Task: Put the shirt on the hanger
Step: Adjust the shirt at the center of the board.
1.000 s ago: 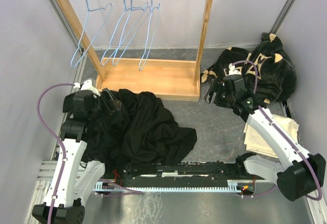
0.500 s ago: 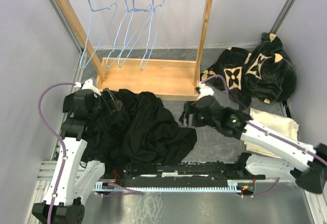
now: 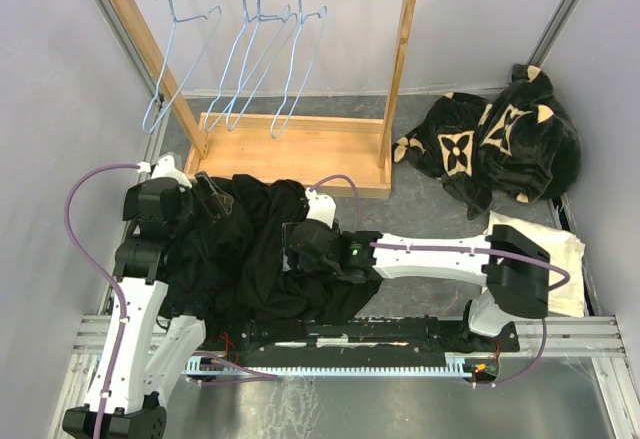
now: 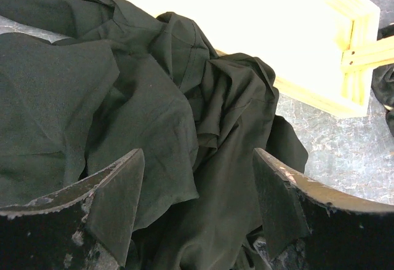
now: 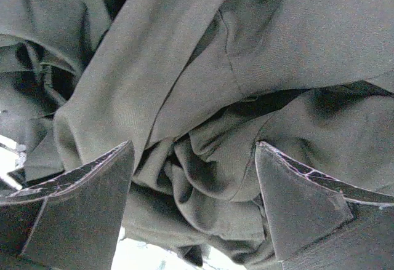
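Observation:
The black shirt (image 3: 290, 259) lies crumpled on the floor in front of the rack; no white tag shows, and I cannot tell one black garment from another in the pile. My left gripper (image 3: 213, 199) is open at the pile's left edge, with cloth (image 4: 154, 116) below and between its jaws (image 4: 197, 159). My right gripper (image 3: 292, 242) is open, low over the middle of the pile, its jaws (image 5: 194, 150) astride folds of cloth (image 5: 203, 98). Several light-blue wire hangers (image 3: 245, 54) hang on the rack's rail, far from both grippers.
The wooden rack (image 3: 300, 149) stands at the back, its base just behind the pile and also in the left wrist view (image 4: 295, 48). A black plush garment with tan flowers (image 3: 490, 144) lies at the back right. A cream cloth (image 3: 565, 259) lies under the right arm.
My right arm has swung from the plush garment at the right across to the black pile, gripper open. The left arm has hardly moved.

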Robot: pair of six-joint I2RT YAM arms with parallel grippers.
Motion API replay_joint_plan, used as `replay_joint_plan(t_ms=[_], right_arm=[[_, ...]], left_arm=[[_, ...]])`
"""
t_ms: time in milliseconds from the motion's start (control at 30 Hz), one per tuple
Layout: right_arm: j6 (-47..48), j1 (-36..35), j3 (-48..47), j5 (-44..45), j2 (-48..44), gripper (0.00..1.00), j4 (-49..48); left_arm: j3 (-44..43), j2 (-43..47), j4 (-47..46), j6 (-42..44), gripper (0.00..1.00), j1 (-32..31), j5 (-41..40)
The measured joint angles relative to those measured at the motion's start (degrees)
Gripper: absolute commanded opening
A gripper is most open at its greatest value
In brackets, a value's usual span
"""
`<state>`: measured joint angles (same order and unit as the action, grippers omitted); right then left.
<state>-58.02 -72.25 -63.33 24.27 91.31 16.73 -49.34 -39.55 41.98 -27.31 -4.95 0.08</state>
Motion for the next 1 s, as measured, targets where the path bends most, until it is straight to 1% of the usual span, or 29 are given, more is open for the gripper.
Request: replay_joint_plan(t_ms=[133,367,433,467,500,533,600,633,700,733,767,800,833,1000], right_arm=[[-1.2,0.0,-0.2,-0.8,3.7,0.82,-1.8],[-0.4,-0.8,-0.3,-6.7,6.7,0.82,-12.0],[-0.3,-0.9,-1.0,-7.4,7.9,0.81,-12.9],[-0.4,-0.9,-2.2,-7.5,9.0,0.79,-12.6],[-0.5,-1.0,-3.2,-7.5,10.1,0.75,-12.2],[-0.7,-1.0,-4.5,-7.5,11.2,0.68,-11.2],[-1.0,-1.0,-6.3,-7.2,13.2,0.49,-9.9],[-1.0,-1.0,-6.6,-6.9,13.5,0.37,-9.3],[-0.9,-1.0,-6.5,-5.7,13.5,0.18,-7.4],[-0.5,-1.0,-6.4,-4.9,13.2,0.1,-6.8],[-0.4,-1.0,-5.9,-3.7,12.5,0.05,-6.3],[0.1,-1.0,-5.2,-2.5,11.2,0.01,-5.6],[0.6,-1.0,-4.1,-1.2,9.5,0.0,-4.8],[3.0,-0.5,0.8,6.8,-4.1,0.0,1.8]], left_arm=[[0.0,0.2,0.0,0.0,0.77,0.0,0.0],[0.0,0.2,0.0,0.0,0.77,0.0,0.1],[0.0,0.2,0.0,0.0,0.76,0.0,0.1],[0.0,0.2,0.0,0.0,0.77,0.0,0.1],[0.0,0.2,0.0,0.0,0.77,0.0,0.1],[0.0,0.2,0.0,0.0,0.76,0.0,0.1],[0.0,0.2,0.0,0.0,0.77,0.0,0.1],[0.0,0.2,0.0,0.0,0.76,0.0,0.1],[0.0,0.3,0.0,0.0,0.76,0.0,0.1],[0.0,0.3,0.0,0.0,0.77,0.0,0.1],[0.0,0.3,0.0,0.0,0.76,0.0,0.1],[0.0,0.4,0.0,0.0,0.76,0.0,0.1],[0.0,0.5,0.0,0.0,0.76,0.0,0.1],[0.0,0.5,-0.1,0.0,0.76,0.0,0.3]])
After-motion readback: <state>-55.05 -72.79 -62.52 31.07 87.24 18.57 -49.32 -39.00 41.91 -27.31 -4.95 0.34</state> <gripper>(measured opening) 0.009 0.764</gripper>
